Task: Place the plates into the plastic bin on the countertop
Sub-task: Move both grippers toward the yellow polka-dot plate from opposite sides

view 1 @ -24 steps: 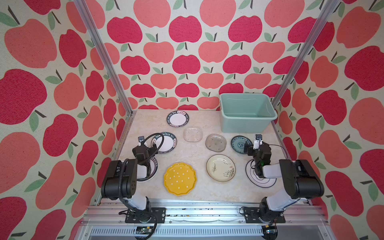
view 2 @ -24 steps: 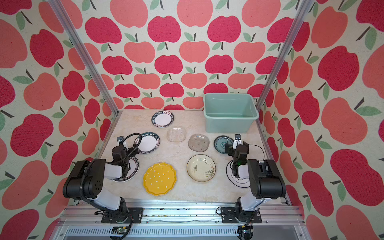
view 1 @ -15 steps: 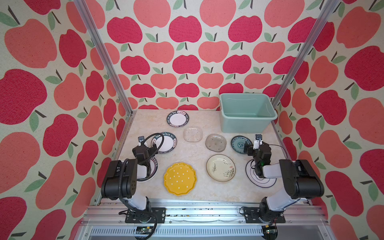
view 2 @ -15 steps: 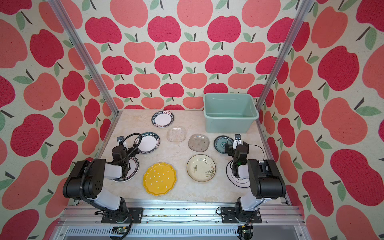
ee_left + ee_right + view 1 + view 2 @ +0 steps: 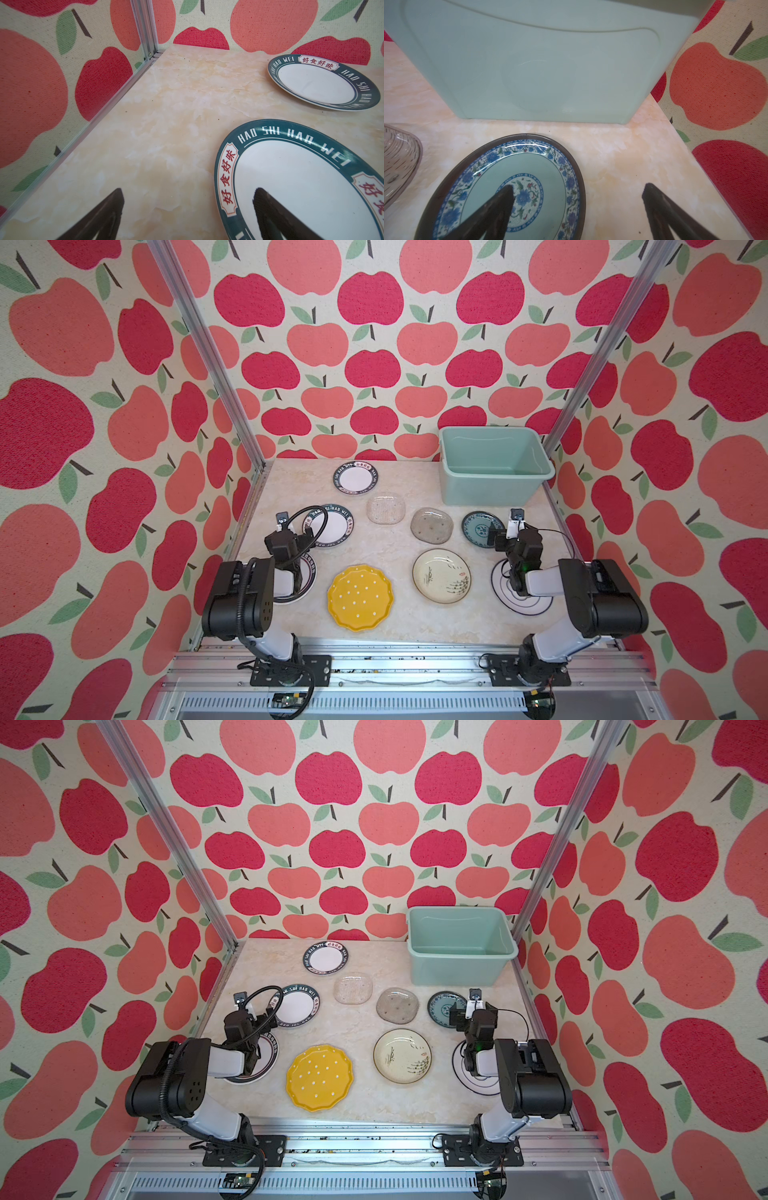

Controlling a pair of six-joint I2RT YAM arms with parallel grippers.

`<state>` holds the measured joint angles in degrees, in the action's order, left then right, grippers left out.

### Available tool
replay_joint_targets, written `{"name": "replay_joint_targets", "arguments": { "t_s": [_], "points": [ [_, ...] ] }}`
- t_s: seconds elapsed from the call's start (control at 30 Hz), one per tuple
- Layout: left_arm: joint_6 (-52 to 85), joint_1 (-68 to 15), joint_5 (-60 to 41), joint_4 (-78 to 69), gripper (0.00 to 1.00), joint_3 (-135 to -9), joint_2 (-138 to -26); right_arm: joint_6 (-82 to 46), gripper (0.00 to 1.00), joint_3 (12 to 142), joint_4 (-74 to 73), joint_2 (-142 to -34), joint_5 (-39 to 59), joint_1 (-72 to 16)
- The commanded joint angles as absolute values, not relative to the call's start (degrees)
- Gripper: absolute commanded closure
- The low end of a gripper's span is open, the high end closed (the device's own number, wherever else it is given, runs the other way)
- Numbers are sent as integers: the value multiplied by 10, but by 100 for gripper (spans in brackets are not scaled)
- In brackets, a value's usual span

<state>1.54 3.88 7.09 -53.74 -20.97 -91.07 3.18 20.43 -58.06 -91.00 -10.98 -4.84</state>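
Several plates lie flat on the countertop (image 5: 399,549). At its back right corner stands the mint-green plastic bin (image 5: 494,489), empty. My left gripper (image 5: 189,191) is open low over the left side. One finger hangs over the white centre of a lettered-rim plate (image 5: 291,176), the other over bare marble. My right gripper (image 5: 578,186) is open too, just in front of the bin (image 5: 539,68). One of its fingers is above the teal patterned plate (image 5: 542,166), the other above bare countertop. Neither gripper holds anything.
In a top view I see a far lettered plate (image 5: 355,477), two glass dishes (image 5: 386,508) (image 5: 431,525), a yellow dotted plate (image 5: 360,597), a cream plate (image 5: 441,576) and a ringed white plate (image 5: 515,601) partly under the right arm. Aluminium rails (image 5: 249,506) and apple-patterned walls close in the sides.
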Motion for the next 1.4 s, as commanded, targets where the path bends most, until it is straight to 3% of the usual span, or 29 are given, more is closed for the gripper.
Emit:
{"name": "replay_joint_targets", "arguments": {
  "t_s": [0.0,0.13,0.3,0.47,0.53,0.6,0.67,0.77,0.9,1.0,1.23,1.37],
  "points": [
    [-10,27,65,-494,1,-231,-869,26,1,206,-574,-909,-97,-40],
    [0,13,67,-326,1,-272,-735,19,1,229,-510,-874,-131,-43],
    [143,24,55,19,1,-405,-580,9,1,323,-279,-775,-117,-45],
    [272,78,-151,243,1,-491,-529,-188,1,438,-14,-684,-98,-34],
    [382,103,-195,279,1,-479,-512,-269,1,451,35,-652,24,4],
    [416,144,-344,228,1,-447,-490,-331,1,427,-9,-626,152,40],
    [467,147,-381,194,0,-419,-461,-364,1,430,-1,-603,193,50],
    [481,132,-375,250,0,-432,-446,-357,1,470,85,-588,232,48],
    [437,67,-311,440,0,-511,-486,-348,1,523,191,-584,257,10],
    [434,0,-248,547,1,-555,-520,-343,1,555,257,-590,226,-61],
    [496,-128,-146,652,2,-569,-588,-406,2,560,280,-655,167,-278],
    [578,-191,-108,663,2,-565,-588,-387,3,613,325,-722,146,-355]
  ]
}}
